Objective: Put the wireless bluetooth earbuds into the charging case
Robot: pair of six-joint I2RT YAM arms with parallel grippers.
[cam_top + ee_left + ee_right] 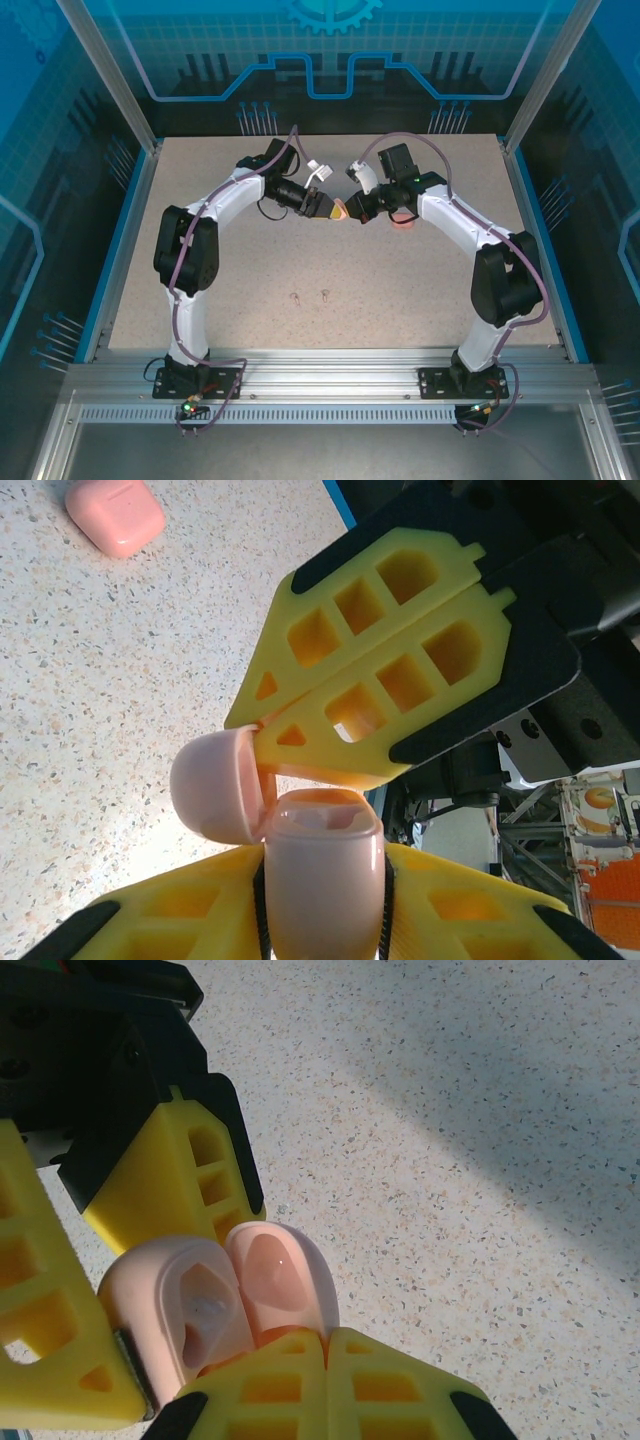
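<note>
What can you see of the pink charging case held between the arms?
The pink charging case is glossy plastic, held off the table. The left gripper clamps its body in yellow jaws; its hinged lid is swung open, showing moulded wells. The right gripper, jaws shut, appears to touch the lid beside the hinge.

top external camera, fixed high above and behind the black arm bases (195, 380), looks down and forward across the whole speckled beige tabletop (250, 300), from far off. left wrist camera rides close, looking past its own yellow plastic fingers (180, 920) at the open salmon-pink plastic charging case (325, 870), tabletop behind. right wrist camera, just as close, faces that case (215, 1305) from the opposite side. all three views share it, small between the arms from above (338, 210).
</note>
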